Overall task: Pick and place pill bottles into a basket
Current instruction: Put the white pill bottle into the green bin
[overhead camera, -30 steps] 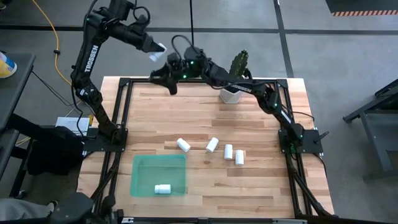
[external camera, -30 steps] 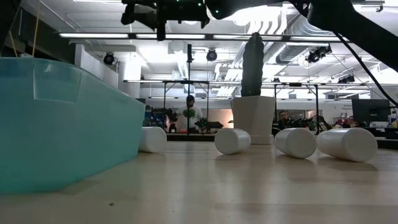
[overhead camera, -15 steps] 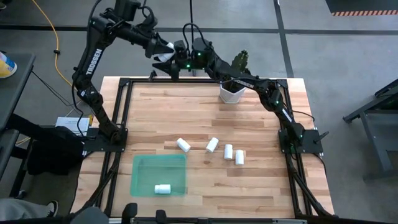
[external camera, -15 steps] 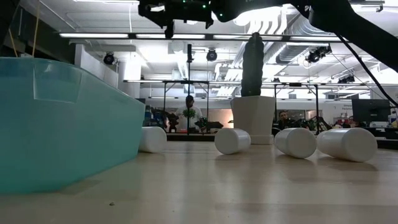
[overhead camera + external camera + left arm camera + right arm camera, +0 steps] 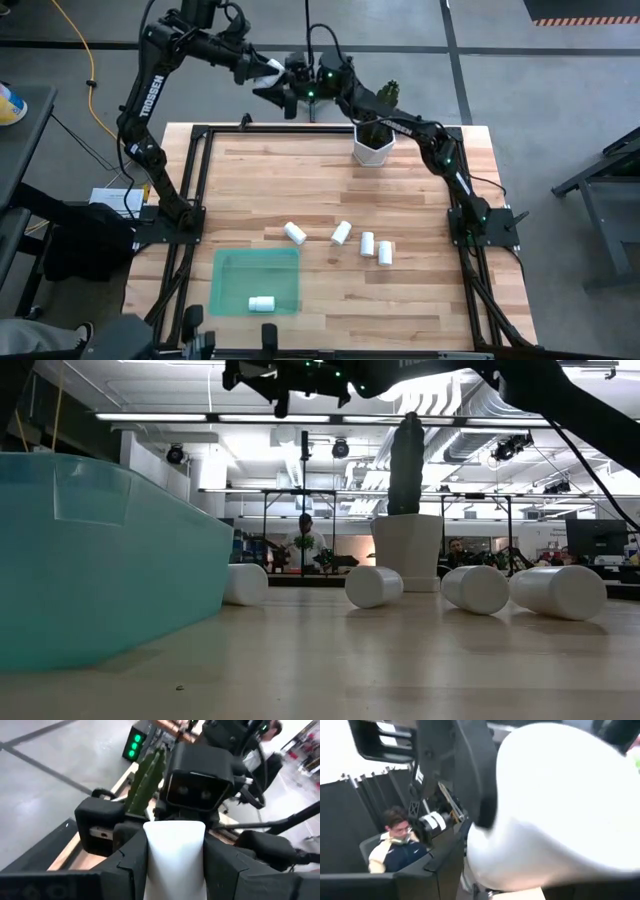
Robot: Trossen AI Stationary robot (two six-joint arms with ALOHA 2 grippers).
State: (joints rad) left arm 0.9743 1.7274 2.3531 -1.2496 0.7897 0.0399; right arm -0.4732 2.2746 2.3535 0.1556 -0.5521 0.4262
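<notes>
My left gripper [image 5: 266, 73] is shut on a white pill bottle [image 5: 175, 855], high above the table's far edge. My right gripper [image 5: 288, 88] faces it, open. In the left wrist view its fingers [image 5: 100, 822] stand on either side of the bottle's free end; I cannot tell whether they touch it. Several more bottles lie on their sides mid-table [image 5: 294, 233] [image 5: 341, 233] [image 5: 367, 242] [image 5: 385, 252]. One bottle [image 5: 262, 303] lies in the green tray [image 5: 230, 262] at the near left. In the low view the tray [image 5: 100, 560] is at the left and the bottles [image 5: 374, 586] lie behind it. My left gripper pinches the bottle's two sides [image 5: 150, 865] between its two fingers. The bottle lies along the fingers, and its free end [image 5: 175, 827] sticks out past them toward my right gripper. It is lifted clear, far above the table.
A white hexagonal pot with a green cactus [image 5: 372, 150] stands at the table's far edge, right of middle, under my right arm. A black frame runs along the table's edges [image 5: 200, 170]. People sit in the room beyond [image 5: 305, 540].
My left gripper has carried the bottle a little toward the table's right, staying high. My right gripper has risen and gone toward the far edge until it meets the bottle. The bottles on the table and in the tray have not moved.
</notes>
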